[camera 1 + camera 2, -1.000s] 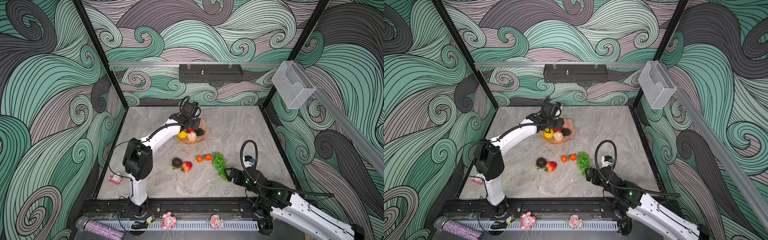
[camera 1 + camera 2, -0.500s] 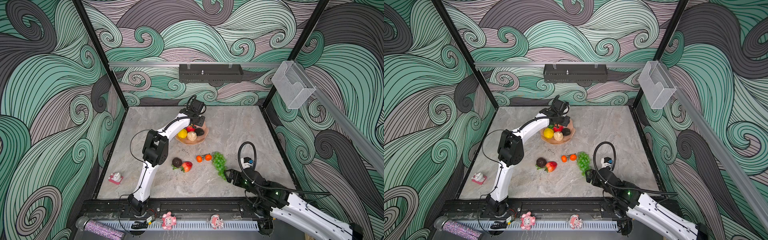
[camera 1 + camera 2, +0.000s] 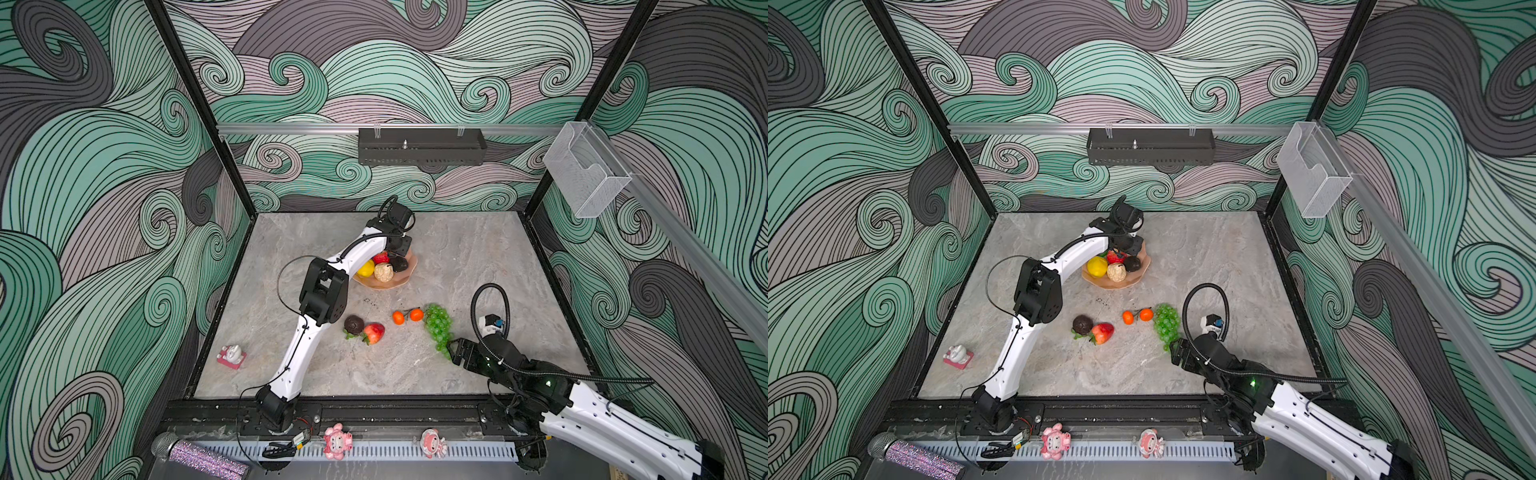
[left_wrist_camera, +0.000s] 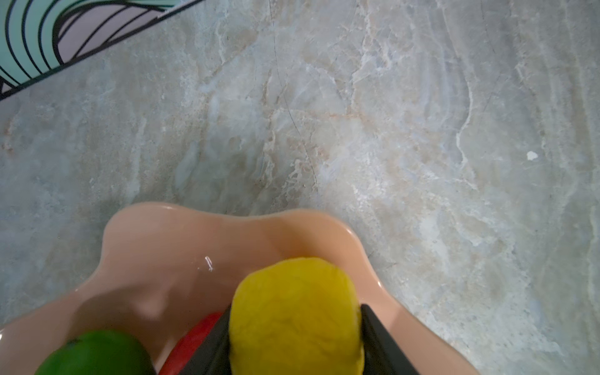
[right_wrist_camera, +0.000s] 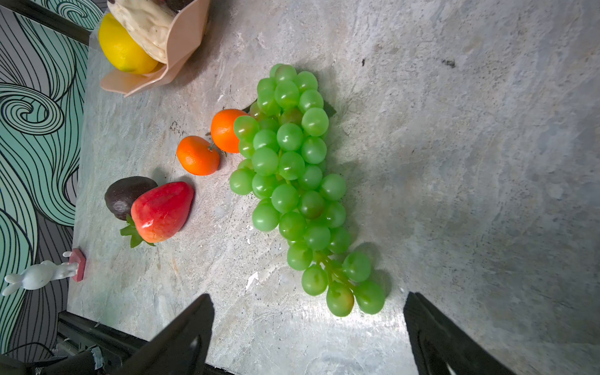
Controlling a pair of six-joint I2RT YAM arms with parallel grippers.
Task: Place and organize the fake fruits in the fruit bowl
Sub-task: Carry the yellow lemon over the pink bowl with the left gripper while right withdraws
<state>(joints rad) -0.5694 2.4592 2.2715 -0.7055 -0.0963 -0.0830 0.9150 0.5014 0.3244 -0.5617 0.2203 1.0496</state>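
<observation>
Left hand [image 3: 400,246] clamped on a glossy yellow plastic fruit [image 4: 293,311], right over the wavy-rimmed peach-pink fruit bowl [image 4: 181,240] | red plastic strawberry [image 3: 374,332] and green plastic grape bunch [image 5: 292,181] out on the marble tabletop [image 3: 478,257] | right hand [image 5: 308,302] spread wide, just beside the bunch's narrow end

white arm links [image 3: 297,353], black joint housings [image 3: 324,291], looped black cable [image 3: 490,285], black wedge pincer fingers [image 5: 185,334], small green light [image 3: 547,382]
</observation>
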